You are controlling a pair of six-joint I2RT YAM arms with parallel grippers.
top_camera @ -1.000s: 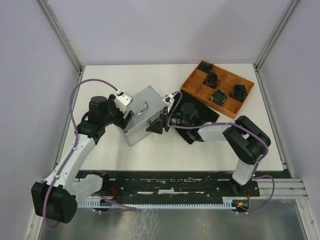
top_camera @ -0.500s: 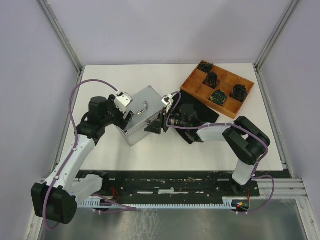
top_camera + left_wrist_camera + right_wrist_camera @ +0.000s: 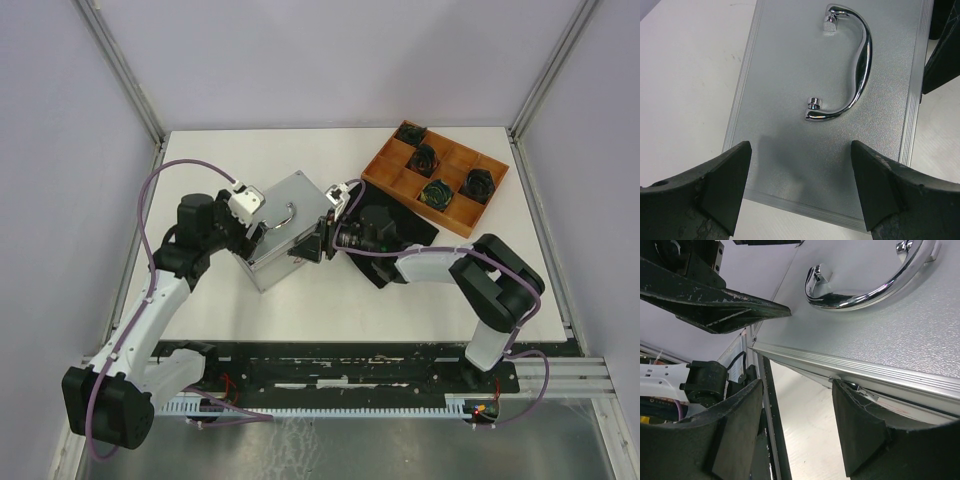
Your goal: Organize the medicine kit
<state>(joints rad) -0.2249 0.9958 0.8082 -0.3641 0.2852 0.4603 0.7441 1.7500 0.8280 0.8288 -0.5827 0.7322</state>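
The medicine kit (image 3: pixel 285 228) is a silver-grey metal case lying at an angle in the middle of the table, lid shut and its curved chrome handle (image 3: pixel 856 70) facing up. My left gripper (image 3: pixel 250 234) hovers over the case's left end, open, with its fingers (image 3: pixel 722 182) straddling the lid's near edge and holding nothing. My right gripper (image 3: pixel 318 240) is at the case's right side, also open. One of its fingertips (image 3: pixel 856 400) touches the case just under the lid rim (image 3: pixel 855 367). The other finger (image 3: pixel 735 430) stands free over the table.
An orange-brown divided tray (image 3: pixel 455 200) with several dark rolls sits at the back right. A flat black item (image 3: pixel 415 228) lies under my right forearm. Metal frame posts stand at the table's back corners, and a black rail runs along its near edge.
My right gripper has shifted slightly left and closer against the case's side. The left arm and the case have not moved.
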